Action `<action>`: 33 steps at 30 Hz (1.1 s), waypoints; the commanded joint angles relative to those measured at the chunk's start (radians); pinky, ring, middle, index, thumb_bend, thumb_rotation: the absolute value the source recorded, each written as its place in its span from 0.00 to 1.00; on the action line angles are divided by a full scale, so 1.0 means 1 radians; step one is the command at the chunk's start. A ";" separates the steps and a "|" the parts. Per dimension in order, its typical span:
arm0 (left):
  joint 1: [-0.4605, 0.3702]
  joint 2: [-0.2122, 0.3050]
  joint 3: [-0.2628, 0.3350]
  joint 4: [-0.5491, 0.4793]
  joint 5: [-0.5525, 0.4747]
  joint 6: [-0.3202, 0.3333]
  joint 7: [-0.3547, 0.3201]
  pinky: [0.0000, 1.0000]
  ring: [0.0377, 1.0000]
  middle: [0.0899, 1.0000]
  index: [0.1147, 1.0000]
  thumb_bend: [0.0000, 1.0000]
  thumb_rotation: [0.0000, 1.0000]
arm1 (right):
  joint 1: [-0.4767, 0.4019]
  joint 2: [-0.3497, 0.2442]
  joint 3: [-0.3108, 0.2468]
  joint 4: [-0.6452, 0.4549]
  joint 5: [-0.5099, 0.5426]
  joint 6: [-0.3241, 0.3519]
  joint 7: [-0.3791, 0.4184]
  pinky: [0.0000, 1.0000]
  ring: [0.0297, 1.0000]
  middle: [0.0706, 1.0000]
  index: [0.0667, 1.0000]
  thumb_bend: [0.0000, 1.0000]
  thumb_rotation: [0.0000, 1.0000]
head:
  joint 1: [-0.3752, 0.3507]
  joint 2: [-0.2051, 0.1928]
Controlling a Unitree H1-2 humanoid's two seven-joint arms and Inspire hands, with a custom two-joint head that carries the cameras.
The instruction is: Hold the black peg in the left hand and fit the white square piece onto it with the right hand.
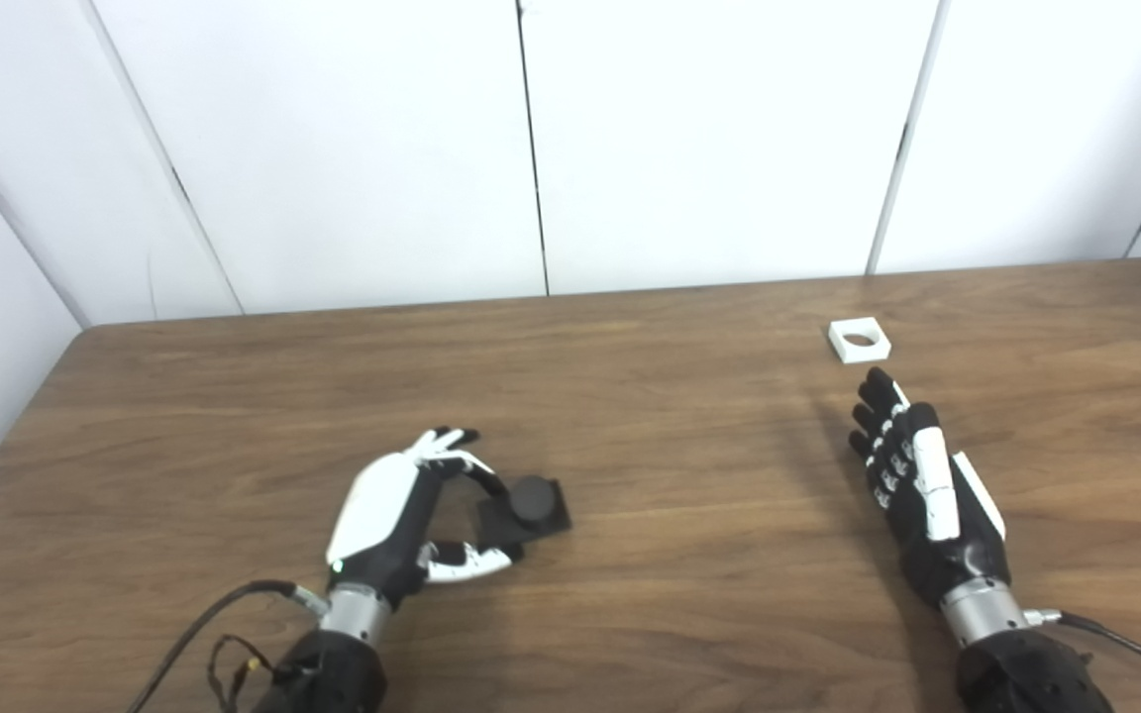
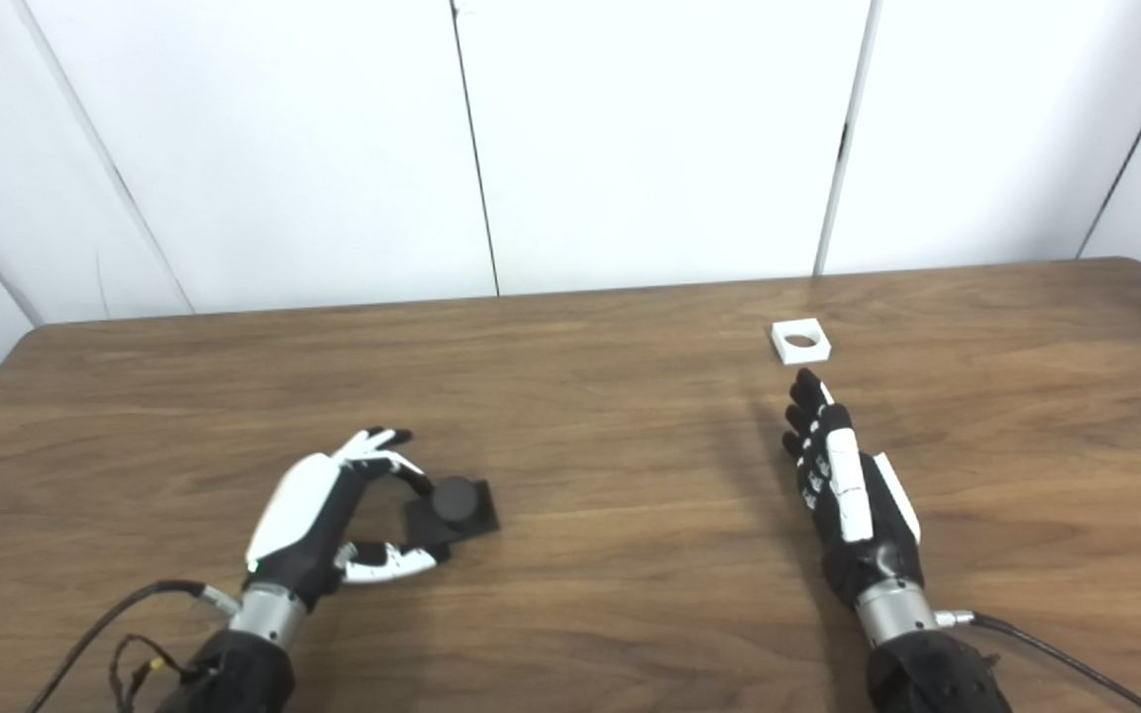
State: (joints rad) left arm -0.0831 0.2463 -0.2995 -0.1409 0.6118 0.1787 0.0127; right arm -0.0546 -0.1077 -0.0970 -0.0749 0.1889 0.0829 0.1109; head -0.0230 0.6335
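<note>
Now left hand (image 1: 402, 520) holds peg (image 1: 531, 500) by its base.

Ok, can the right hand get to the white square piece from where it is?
Probably yes: the right hand is open, and only bare table lies between its fingertips and the white square piece.

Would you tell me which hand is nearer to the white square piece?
Right. The right hand reaches just short of the white square piece; the left hand sits far across the table, holding the black peg.
</note>
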 commanded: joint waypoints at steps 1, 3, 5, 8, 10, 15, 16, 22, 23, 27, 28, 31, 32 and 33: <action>-0.005 0.000 -0.013 -0.038 0.021 -0.026 -0.016 0.94 0.96 0.88 0.43 0.50 0.09 | 0.026 0.027 0.011 0.000 0.003 -0.009 -0.007 1.00 1.00 0.99 0.98 0.63 1.00 | -0.001 0.003; 0.004 -0.005 -0.018 -0.048 0.025 -0.038 -0.018 0.93 0.96 0.88 0.43 0.50 0.09 | 0.029 0.028 0.010 -0.004 0.003 -0.008 -0.007 1.00 1.00 0.99 0.98 0.63 1.00 | -0.003 0.006; 0.015 -0.011 -0.027 -0.061 0.030 -0.045 -0.023 0.92 0.96 0.88 0.43 0.50 0.09 | 0.031 0.029 0.009 -0.007 0.001 -0.005 -0.006 1.00 1.00 1.00 0.98 0.62 1.00 | -0.004 0.008; 0.025 -0.020 -0.039 -0.074 0.038 -0.046 -0.030 0.92 0.95 0.88 0.43 0.50 0.09 | 0.035 0.031 0.010 -0.016 0.002 0.003 -0.004 1.00 1.00 1.00 0.98 0.61 1.00 | -0.008 0.011; 0.028 -0.026 -0.046 -0.082 0.043 -0.040 -0.041 0.93 0.95 0.88 0.43 0.50 0.09 | 0.038 0.033 0.010 -0.019 0.004 0.005 -0.005 1.00 1.00 1.00 0.98 0.61 1.00 | -0.010 0.013; 0.041 -0.051 -0.051 -0.098 0.043 -0.038 -0.048 0.94 0.96 0.88 0.43 0.50 0.09 | 0.045 0.036 0.011 -0.030 0.003 0.010 -0.006 1.00 1.00 1.00 0.98 0.62 1.00 | -0.018 0.014; 0.044 -0.053 -0.051 -0.102 0.043 -0.036 -0.052 0.95 0.96 0.88 0.43 0.50 0.09 | 0.047 0.036 0.012 -0.032 0.002 0.011 -0.005 1.00 1.00 1.00 0.98 0.62 1.00 | -0.019 0.013; 0.060 -0.062 -0.052 -0.116 0.055 -0.035 -0.071 0.96 0.97 0.89 0.43 0.50 0.09 | 0.063 0.039 0.007 -0.051 0.012 0.018 -0.006 1.00 1.00 1.00 0.98 0.62 1.00 | -0.025 -0.008; 0.063 -0.064 -0.051 -0.121 0.058 -0.031 -0.075 0.96 0.97 0.89 0.43 0.50 0.08 | 0.064 0.038 0.006 -0.054 0.012 0.020 -0.006 1.00 1.00 1.00 0.98 0.62 1.00 | -0.024 -0.010; 0.071 -0.061 -0.052 -0.145 0.071 -0.015 -0.100 0.96 0.97 0.89 0.43 0.50 0.09 | 0.066 0.029 0.004 -0.062 0.012 0.013 0.002 1.00 1.00 1.00 0.99 0.61 1.00 | -0.024 -0.006; 0.072 -0.060 -0.050 -0.146 0.070 -0.017 -0.103 0.96 0.97 0.89 0.43 0.50 0.09 | 0.065 0.026 0.004 -0.063 0.013 0.011 0.004 1.00 1.00 1.00 0.99 0.61 1.00 | -0.024 -0.006; 0.076 -0.059 -0.043 -0.144 0.063 -0.025 -0.108 0.95 0.96 0.89 0.43 0.50 0.08 | 0.062 0.021 0.002 -0.070 0.013 0.020 0.002 1.00 1.00 1.00 0.99 0.61 1.00 | -0.025 -0.001; 0.077 -0.059 -0.041 -0.144 0.063 -0.023 -0.110 0.94 0.96 0.89 0.43 0.50 0.09 | 0.060 0.020 0.000 -0.073 0.015 0.023 0.001 1.00 1.00 1.00 0.99 0.60 1.00 | -0.025 -0.001; 0.078 -0.059 -0.040 -0.143 0.062 -0.022 -0.112 0.94 0.96 0.89 0.43 0.50 0.09 | 0.059 0.020 0.000 -0.075 0.016 0.025 0.001 1.00 1.00 1.00 0.99 0.60 1.00 | -0.025 -0.001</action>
State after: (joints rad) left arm 0.0038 0.1810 -0.3463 -0.2552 0.6664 0.1737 -0.0981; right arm -0.0042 -0.0876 -0.0943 -0.1370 0.1918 0.1077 0.1121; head -0.0476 0.6320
